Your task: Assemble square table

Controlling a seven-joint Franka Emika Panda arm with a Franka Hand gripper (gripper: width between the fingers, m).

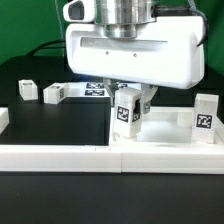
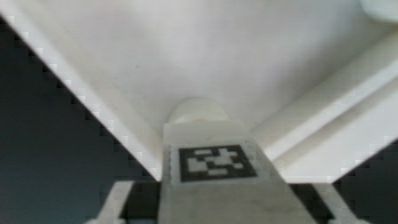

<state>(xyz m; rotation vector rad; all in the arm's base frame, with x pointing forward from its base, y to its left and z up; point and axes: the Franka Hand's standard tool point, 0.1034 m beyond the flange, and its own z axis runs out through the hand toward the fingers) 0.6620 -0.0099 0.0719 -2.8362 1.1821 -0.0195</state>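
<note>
- The large white plastic square tray-like table top lies flat at about 4 o'clock in the exterior view. Its near edge is against the long white border rail. In the wrist view the table top shows a smooth floor between raised rims that run together toward a corner.
- A small white leg block with a black-and-white square tag stands upright at the centre of the exterior view, at the table top's 9 o'clock edge. In the wrist view the same leg block points into the tray's corner, tag facing the camera.
- The white two-finger gripper comes down from 12 o'clock. Its jaws are drawn partway in and clamp the leg block on both sides.
- A second upright tagged white leg block stands at 3 o'clock from the held one, well apart, on the table top. Whether it is fastened cannot be told.
- Two more small white tagged blocks sit on the black work surface at about 9 to 10 o'clock, near each other.
- The marker board lies flat just beside them, toward the gripper.
</note>
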